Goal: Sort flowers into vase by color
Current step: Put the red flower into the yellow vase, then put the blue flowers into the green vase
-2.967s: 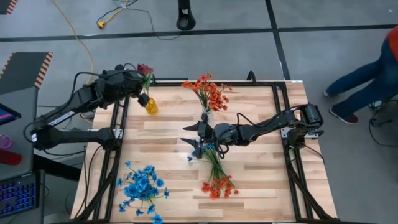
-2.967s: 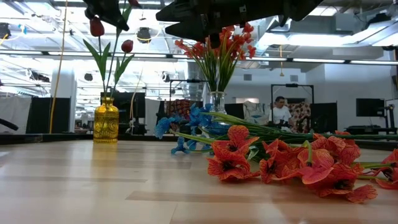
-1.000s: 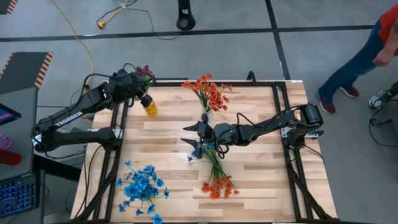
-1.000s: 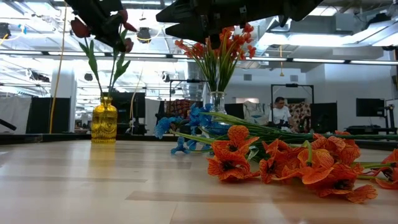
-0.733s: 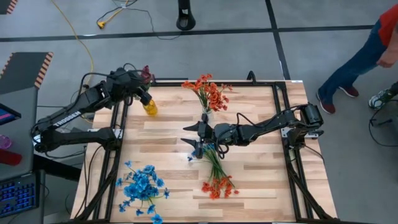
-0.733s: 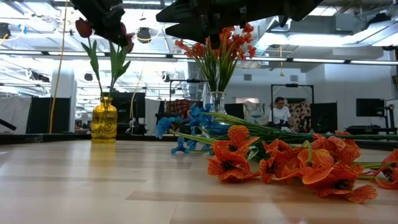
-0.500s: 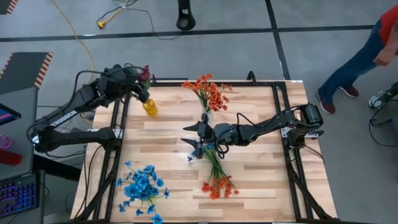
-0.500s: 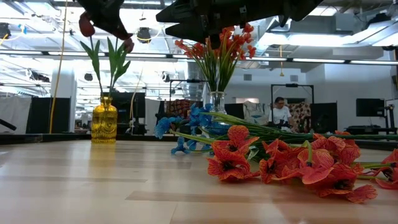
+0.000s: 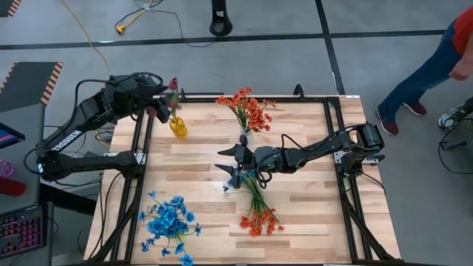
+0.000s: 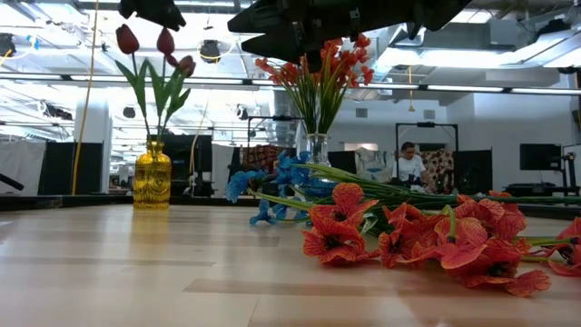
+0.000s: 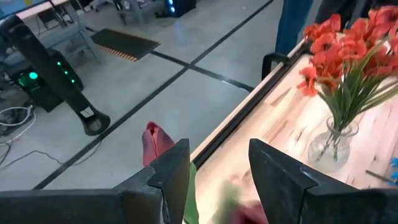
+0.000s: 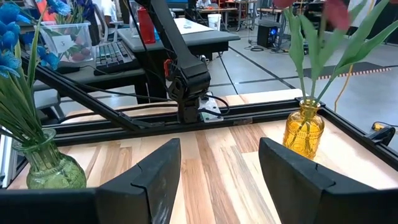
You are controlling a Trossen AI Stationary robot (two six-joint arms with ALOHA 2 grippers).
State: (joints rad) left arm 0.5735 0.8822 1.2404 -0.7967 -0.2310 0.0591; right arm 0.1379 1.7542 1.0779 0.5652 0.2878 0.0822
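Fingers spread and empty, the left gripper [image 9: 157, 106] hangs above the tulips [image 10: 156, 56] standing in the yellow vase [image 10: 152, 175] at the table's [image 9: 310, 214] far left corner. Right gripper [image 9: 235, 164], fingers also apart and holding nothing, hovers mid-table over the stems of a loose orange bunch [image 9: 259, 216] lying flat. More orange flowers [image 9: 250, 111] stand in a clear vase [image 10: 315, 148] near the far edge; blue flowers [image 9: 170, 222] stand in a vase near the front left corner. A person [image 9: 436, 70] passes by on the right.
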